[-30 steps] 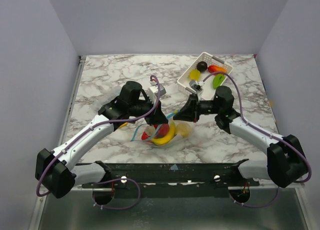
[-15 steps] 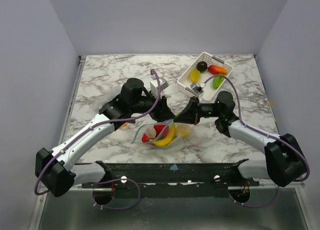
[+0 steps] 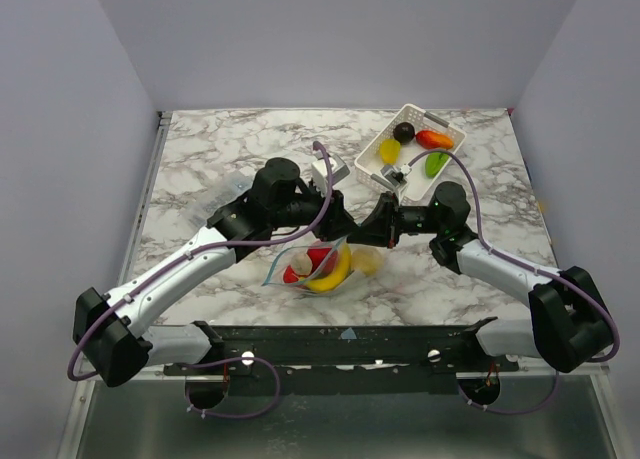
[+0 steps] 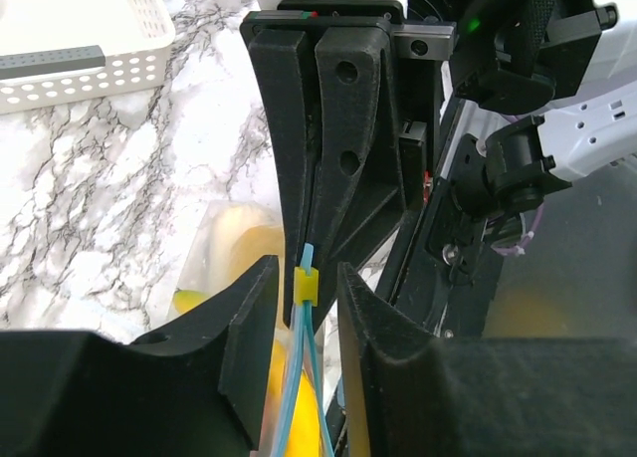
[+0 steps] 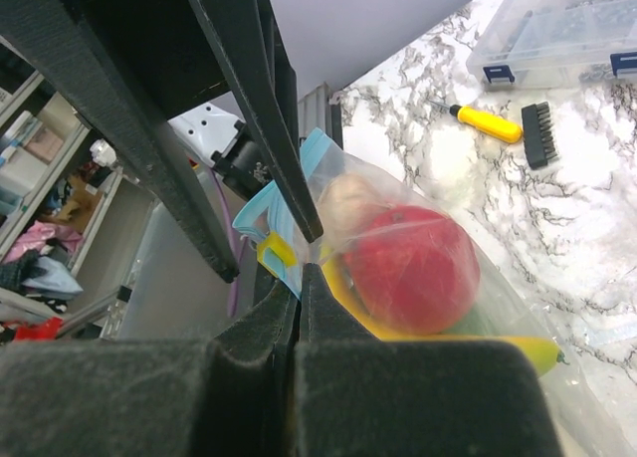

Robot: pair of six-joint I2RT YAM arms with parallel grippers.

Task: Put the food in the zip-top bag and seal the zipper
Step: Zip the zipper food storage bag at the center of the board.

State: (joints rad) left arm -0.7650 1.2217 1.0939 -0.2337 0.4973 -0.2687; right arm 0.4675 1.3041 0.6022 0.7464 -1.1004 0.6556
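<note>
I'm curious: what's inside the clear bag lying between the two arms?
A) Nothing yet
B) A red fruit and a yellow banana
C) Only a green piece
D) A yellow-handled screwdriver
B: a red fruit and a yellow banana show through the clear plastic of the zip-top bag.
</note>
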